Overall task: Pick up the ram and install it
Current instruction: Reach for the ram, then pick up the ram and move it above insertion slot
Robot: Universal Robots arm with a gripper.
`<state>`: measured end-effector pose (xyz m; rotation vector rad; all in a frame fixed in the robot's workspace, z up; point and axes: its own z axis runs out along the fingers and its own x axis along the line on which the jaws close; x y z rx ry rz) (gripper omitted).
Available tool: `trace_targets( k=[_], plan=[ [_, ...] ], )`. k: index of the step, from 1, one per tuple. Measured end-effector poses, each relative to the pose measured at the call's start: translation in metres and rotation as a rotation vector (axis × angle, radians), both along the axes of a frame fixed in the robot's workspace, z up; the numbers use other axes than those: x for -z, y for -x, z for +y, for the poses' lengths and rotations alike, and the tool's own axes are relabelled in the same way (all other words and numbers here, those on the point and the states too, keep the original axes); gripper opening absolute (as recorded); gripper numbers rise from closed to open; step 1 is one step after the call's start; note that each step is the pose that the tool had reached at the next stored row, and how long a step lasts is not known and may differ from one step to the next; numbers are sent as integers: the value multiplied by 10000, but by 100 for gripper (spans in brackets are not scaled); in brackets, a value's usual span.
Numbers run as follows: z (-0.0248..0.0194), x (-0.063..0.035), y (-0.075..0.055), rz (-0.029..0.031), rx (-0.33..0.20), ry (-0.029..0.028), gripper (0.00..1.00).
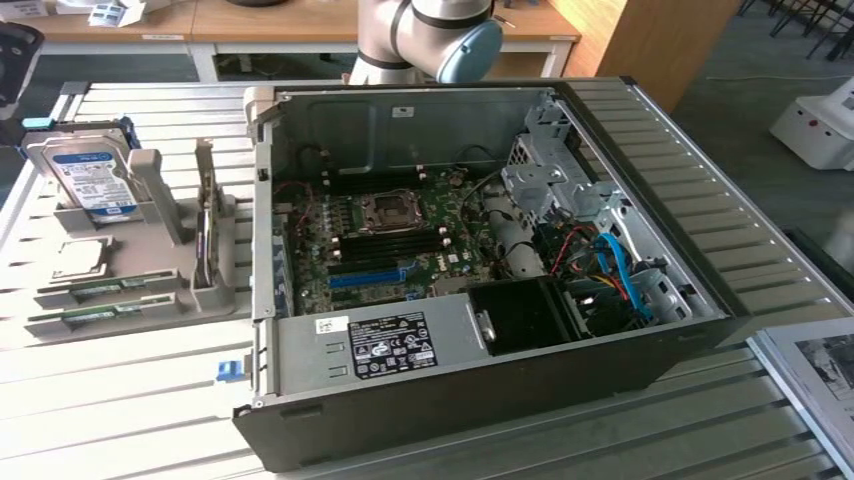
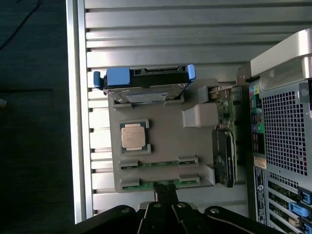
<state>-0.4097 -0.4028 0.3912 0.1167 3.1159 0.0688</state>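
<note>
Two ram sticks (image 1: 107,288) (image 1: 100,316) lie flat in the front slots of a grey holder (image 1: 167,262) at the exterior view's left. In the wrist view the same ram sticks (image 2: 158,164) (image 2: 146,184) sit side by side on the holder (image 2: 170,139). My gripper (image 2: 165,192) hovers well above them, its dark fingers pressed together and holding nothing, their tips over the nearer stick. The open computer case (image 1: 667,330) lies on its side, its motherboard memory slots (image 1: 400,240) exposed beside the processor socket.
The holder also carries a silver hard drive (image 1: 87,180) (image 2: 144,92) in a blue bracket, a processor chip (image 1: 80,258) (image 2: 135,136) and an upright expansion card (image 1: 207,215) (image 2: 224,109). The arm's joint (image 1: 427,40) rises behind the case. The slatted metal table (image 1: 120,400) surrounds everything.
</note>
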Motion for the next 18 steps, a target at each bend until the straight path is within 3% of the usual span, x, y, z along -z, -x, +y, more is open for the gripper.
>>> trace_targets(
  k=[7,18],
  plan=[
    [-34,0,0,0,0,0,10],
    [-36,0,0,0,0,0,10]
  ],
)
